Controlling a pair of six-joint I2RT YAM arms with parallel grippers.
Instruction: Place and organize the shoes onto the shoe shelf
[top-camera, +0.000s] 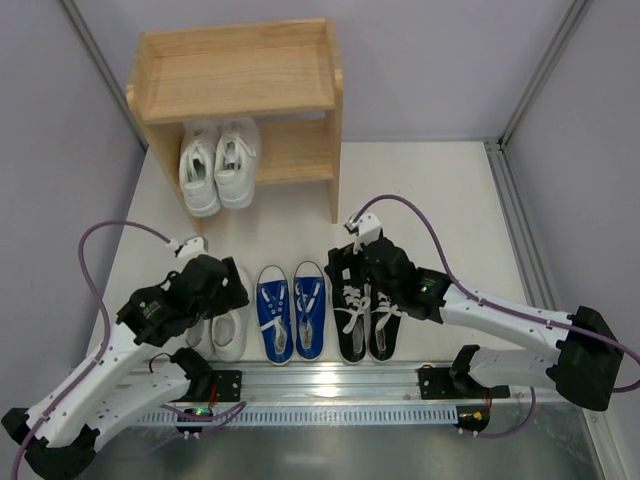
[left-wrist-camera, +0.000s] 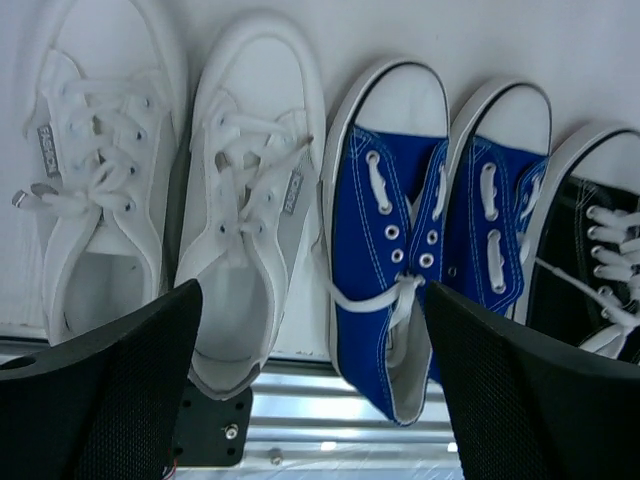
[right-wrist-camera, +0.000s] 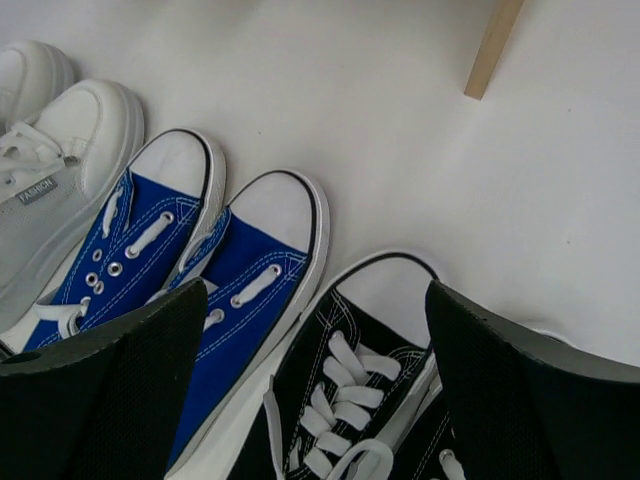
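The wooden shoe shelf (top-camera: 235, 80) stands at the back; its lower tier holds one white pair (top-camera: 218, 165) and its top tier is bare. A row of shoes lies near the front rail: a white pair (top-camera: 228, 328), a blue pair (top-camera: 291, 312) and a black pair (top-camera: 365, 322). My left gripper (top-camera: 220, 295) hovers open over the white pair; the left wrist view shows its jaws (left-wrist-camera: 315, 390) wide apart above the right white shoe (left-wrist-camera: 250, 200) and left blue shoe (left-wrist-camera: 390, 230). My right gripper (top-camera: 365, 272) is open above the left black shoe (right-wrist-camera: 350, 370).
An aluminium rail (top-camera: 330, 380) runs along the near edge behind the shoe heels. The shelf's front leg (right-wrist-camera: 492, 48) shows in the right wrist view. Grey walls and metal posts (top-camera: 540, 70) enclose the white table (top-camera: 430, 200).
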